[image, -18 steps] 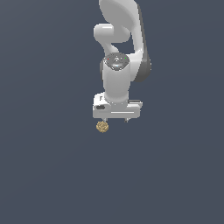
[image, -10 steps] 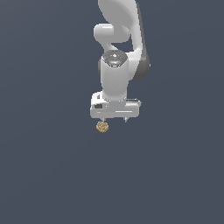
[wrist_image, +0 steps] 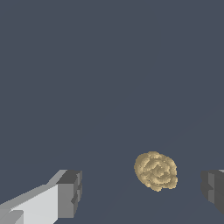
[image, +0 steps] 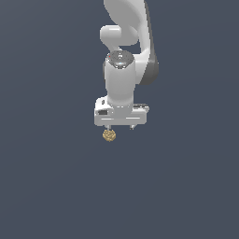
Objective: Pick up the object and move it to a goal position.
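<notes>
The object (image: 109, 135) is a tiny tan-golden knobbly ball lying on the flat dark grey surface. In the exterior view it sits just below my white gripper (image: 120, 127), under the finger on that view's left. The wrist view shows the object (wrist_image: 155, 171) in the gap between my two dark fingertips (wrist_image: 70, 192), closer to one of them and touching neither. My gripper (wrist_image: 141, 190) is open, with its jaws wide apart and nothing held.
The plain dark grey surface (image: 186, 186) stretches all around. The white arm (image: 123, 70) rises straight up behind the gripper.
The gripper has shifted slightly up and to the left in the exterior view. The ball has not moved and the fingers stay apart.
</notes>
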